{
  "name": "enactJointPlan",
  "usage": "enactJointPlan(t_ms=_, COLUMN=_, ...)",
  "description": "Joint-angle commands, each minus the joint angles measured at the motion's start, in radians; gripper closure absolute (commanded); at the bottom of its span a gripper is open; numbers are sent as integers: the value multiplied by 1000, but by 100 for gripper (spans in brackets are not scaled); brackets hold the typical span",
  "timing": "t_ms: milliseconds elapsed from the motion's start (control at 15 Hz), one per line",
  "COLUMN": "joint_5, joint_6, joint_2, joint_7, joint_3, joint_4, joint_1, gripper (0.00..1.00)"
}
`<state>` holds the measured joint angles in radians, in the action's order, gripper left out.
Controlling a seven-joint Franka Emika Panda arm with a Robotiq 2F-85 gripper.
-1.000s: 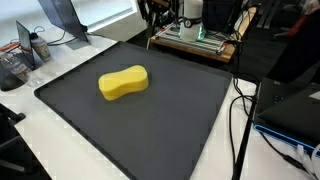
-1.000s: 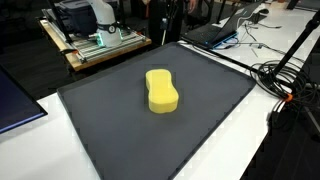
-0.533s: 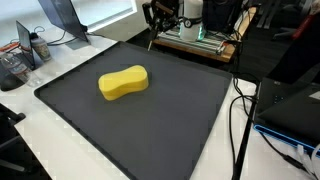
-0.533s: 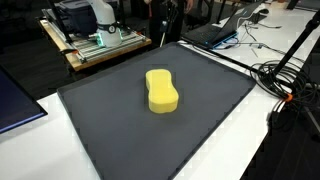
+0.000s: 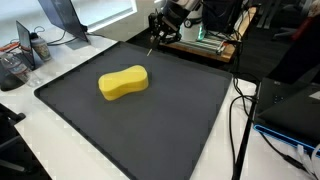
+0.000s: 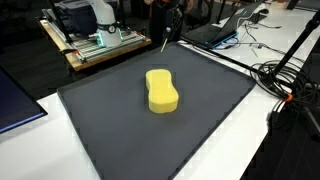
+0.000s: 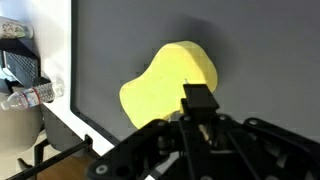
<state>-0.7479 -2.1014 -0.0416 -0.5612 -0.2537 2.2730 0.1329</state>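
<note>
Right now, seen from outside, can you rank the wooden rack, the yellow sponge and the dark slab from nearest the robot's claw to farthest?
In an exterior view, from the gripper:
1. Wooden rack, just beside it, past the far edge of the mat.
2. Yellow sponge, mid-mat.
3. Dark slab, off the mat at the right edge.

angular, matte black gripper [image 7: 197,108]
</note>
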Motion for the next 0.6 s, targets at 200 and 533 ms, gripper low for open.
enactJointPlan(t_ms=200, joint_5=-72, joint_6=110, joint_2=-177, joint_7=-80, joint_3=40, joint_4=-144, joint_1=76, gripper=97)
enactJointPlan(t_ms=533, joint_5=-25, joint_6=197, joint_2=-298, joint_7=-62, joint_3=72, joint_4=-293, joint_1=107, gripper=97)
